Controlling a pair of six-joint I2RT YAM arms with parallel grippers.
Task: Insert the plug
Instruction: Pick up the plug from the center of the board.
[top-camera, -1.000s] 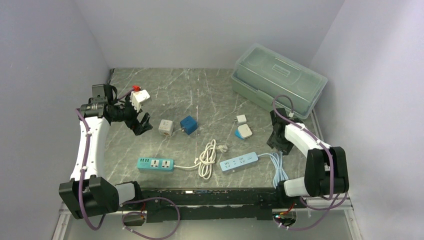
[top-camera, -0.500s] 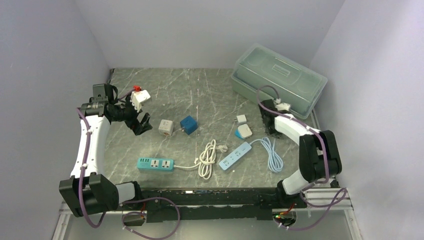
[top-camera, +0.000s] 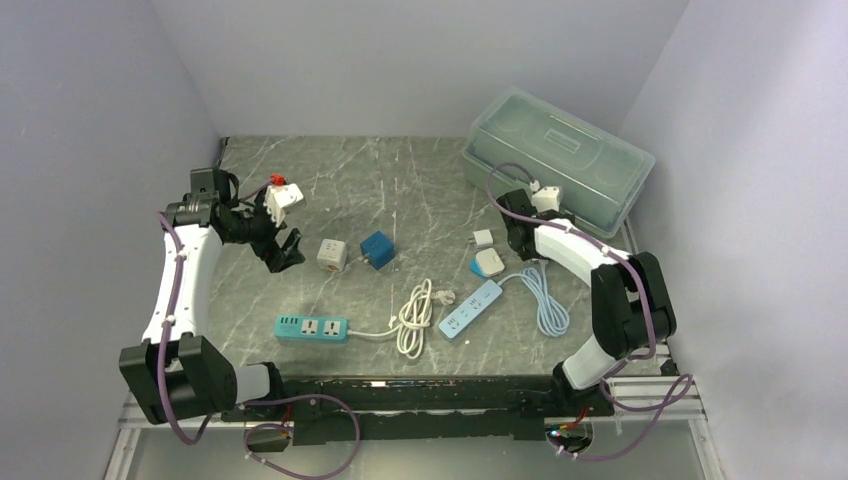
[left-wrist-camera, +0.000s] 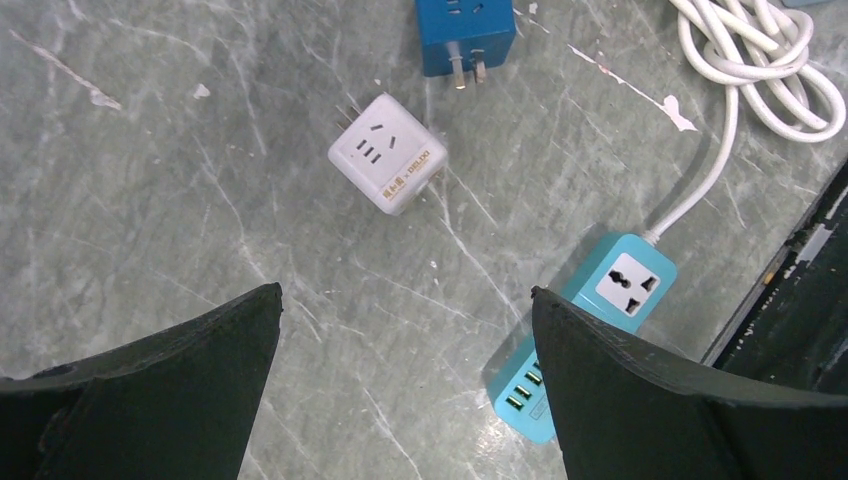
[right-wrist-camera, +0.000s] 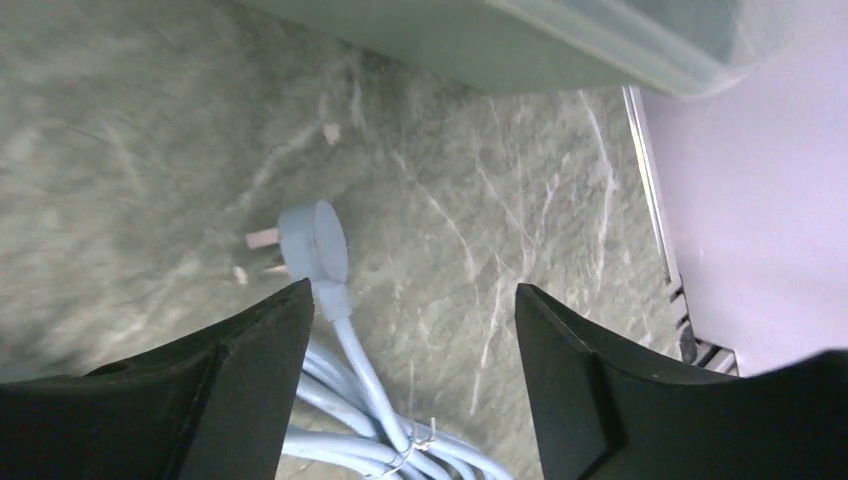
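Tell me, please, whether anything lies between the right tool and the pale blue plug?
Nothing visible does. The right tool hangs open over the table, and the pale blue plug lies uncovered close to one fingertip.

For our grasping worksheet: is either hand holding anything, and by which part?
Nothing is held. The left hand and right hand both stand open, empty; the plug lies on the table.
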